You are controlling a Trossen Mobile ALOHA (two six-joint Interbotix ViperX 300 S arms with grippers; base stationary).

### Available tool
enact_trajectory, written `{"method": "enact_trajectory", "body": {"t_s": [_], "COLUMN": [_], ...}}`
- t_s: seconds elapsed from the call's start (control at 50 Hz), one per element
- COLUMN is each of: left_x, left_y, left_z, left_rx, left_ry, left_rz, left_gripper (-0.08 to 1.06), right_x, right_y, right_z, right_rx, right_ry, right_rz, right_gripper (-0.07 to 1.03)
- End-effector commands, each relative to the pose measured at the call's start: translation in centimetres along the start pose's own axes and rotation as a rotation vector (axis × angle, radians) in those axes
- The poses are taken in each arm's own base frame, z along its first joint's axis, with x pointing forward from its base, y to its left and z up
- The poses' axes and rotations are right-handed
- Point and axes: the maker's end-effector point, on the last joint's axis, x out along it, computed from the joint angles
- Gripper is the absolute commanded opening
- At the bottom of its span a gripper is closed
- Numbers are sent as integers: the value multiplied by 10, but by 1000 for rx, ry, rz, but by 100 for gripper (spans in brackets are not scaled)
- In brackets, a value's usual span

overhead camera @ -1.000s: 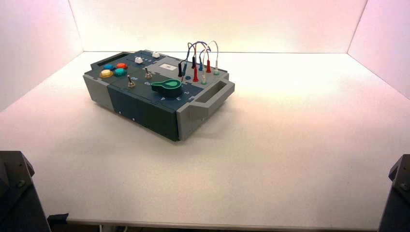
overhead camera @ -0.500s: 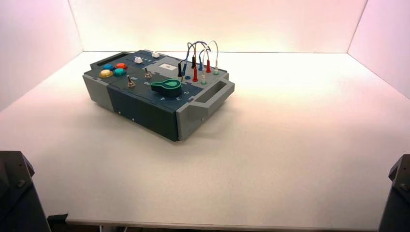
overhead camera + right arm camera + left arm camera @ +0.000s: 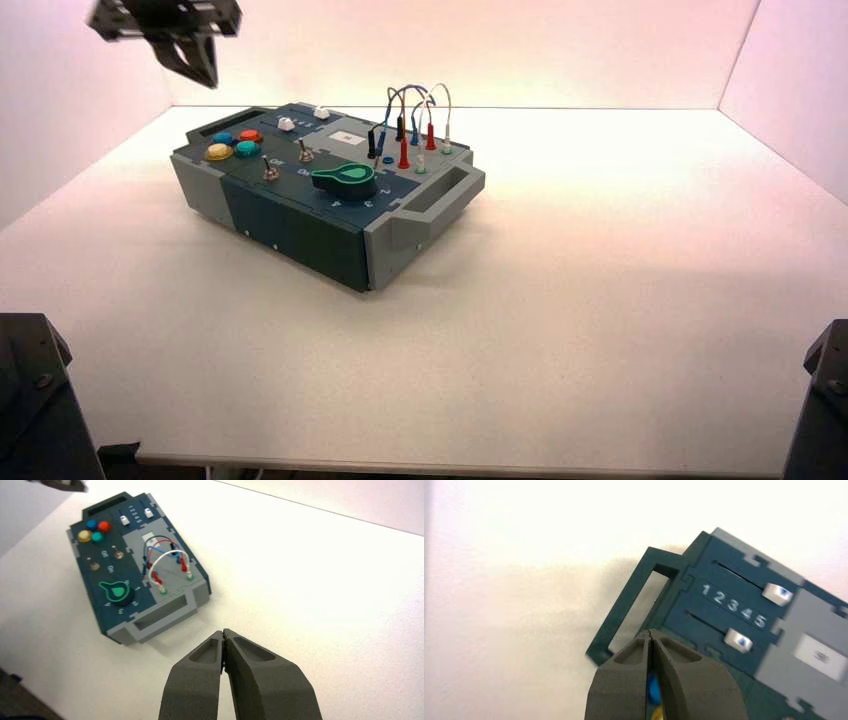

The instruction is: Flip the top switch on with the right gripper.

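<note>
Black right gripper [image 3: 223, 639], fingers closed and empty, hangs well short of the box [image 3: 150, 617]. Approach under way; next: reach the top switch [image 3: 118, 555]. Left gripper [image 3: 651, 641], closed, hovers over the box's far-left corner.

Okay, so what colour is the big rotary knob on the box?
Green: the rotary knob shows best in the right wrist view, on the dark blue box.

A white worktop [image 3: 600, 330] carries everything, walled in by pale panels at the back and on both sides. One thing lies directly on it: the box [image 3: 325, 190], dark blue and grey, standing on the left half toward the back, turned at an angle, with a handle at each end. It casts a soft shadow beside it.
</note>
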Motion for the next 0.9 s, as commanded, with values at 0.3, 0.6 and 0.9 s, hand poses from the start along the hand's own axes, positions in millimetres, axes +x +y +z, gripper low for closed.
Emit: {"method": "enact_trajectory", "body": {"t_s": [0.3, 0.6, 0.9], "left_x": [28, 37, 54], "left_y": [3, 4, 10], "left_z": [34, 41, 34], "left_rx": [7, 22, 17], "left_ry": [-2, 4, 47], "left_rz": [-1, -2, 1], "left_gripper": [-3, -3, -3], "right_x": [-14, -10, -6], "right_y": [10, 11, 14], "right_z": [22, 23, 34], "right_rx": [42, 50, 45], "right_ry": [-45, -31, -25], "right_rz": [46, 51, 55], "right_gripper": [-2, -2, -2]}}
